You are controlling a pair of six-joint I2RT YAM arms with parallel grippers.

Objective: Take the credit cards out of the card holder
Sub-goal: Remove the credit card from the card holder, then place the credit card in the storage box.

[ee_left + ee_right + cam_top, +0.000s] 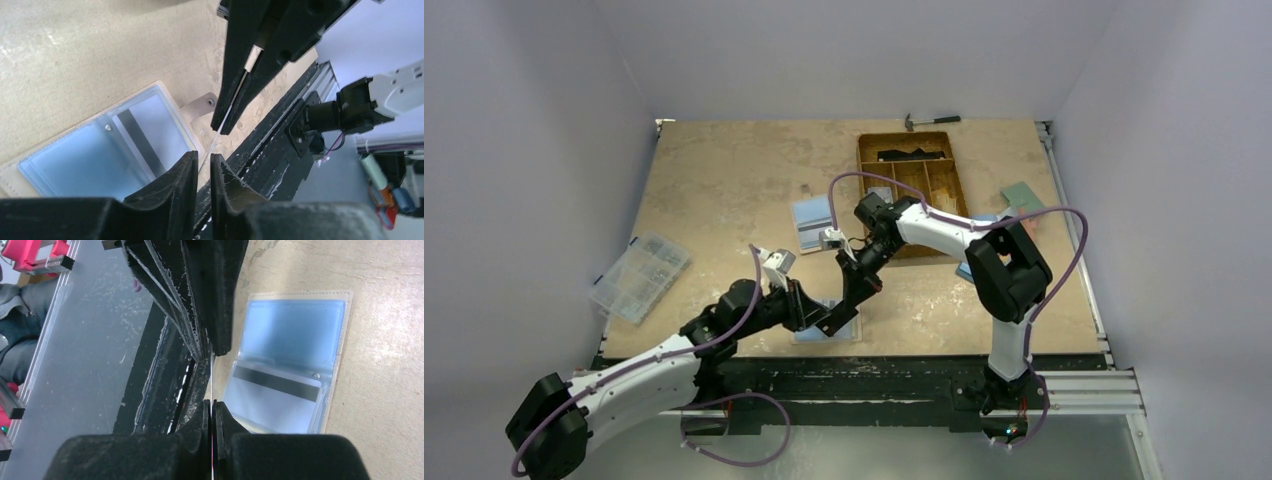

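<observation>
pale surface [724, 180]. near its front edge the left tool [202, 159] and right tool [212, 406] face tip to tip, the right clamped on and the left letting go of one credit card [211, 380], seen only edge-on as a thin line. beneath them lies the open card holder [295, 325], largely hidden from above; a striped card [275, 390] sits in its pocket.

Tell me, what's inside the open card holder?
A pale card with a dark stripe sits behind clear plastic in the card holder. Its other half shows only light blue. Anything under that card or behind the blue is covered.
</observation>
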